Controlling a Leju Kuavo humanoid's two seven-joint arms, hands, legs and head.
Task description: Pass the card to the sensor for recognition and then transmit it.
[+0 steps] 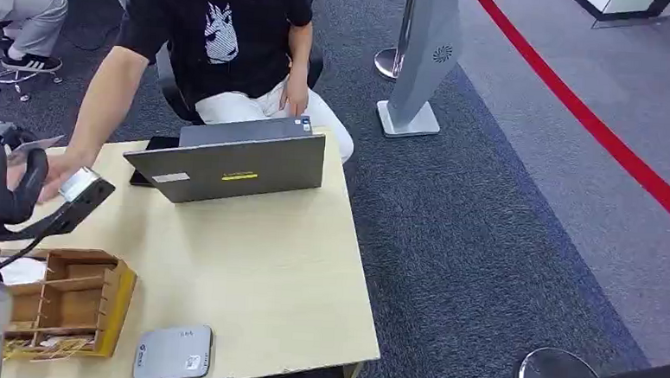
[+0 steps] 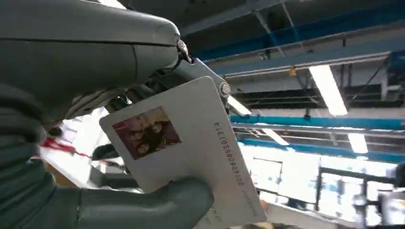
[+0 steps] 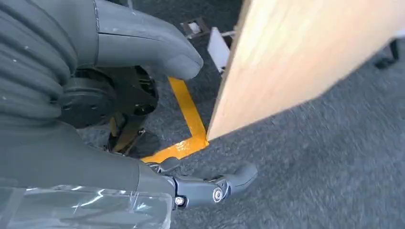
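Holding the photo card tight between thumb and fingers, the left hand hangs over the desk. A person's hand reaches toward it. The right hand hangs empty, fingers loose.

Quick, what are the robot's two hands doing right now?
Left hand: holding the card between thumb and fingers.
Right hand: holding nothing, hanging beside the table; fingers apart, so open.

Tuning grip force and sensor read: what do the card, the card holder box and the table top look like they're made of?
Card: looks like smooth white plastic, printed photo and numbers, flat while the left hand holds it. Holder box: likely unfinished light wood, thin partition walls. Table: pale wood-look top, matte, probably laminate; grain shows in the right wrist view.
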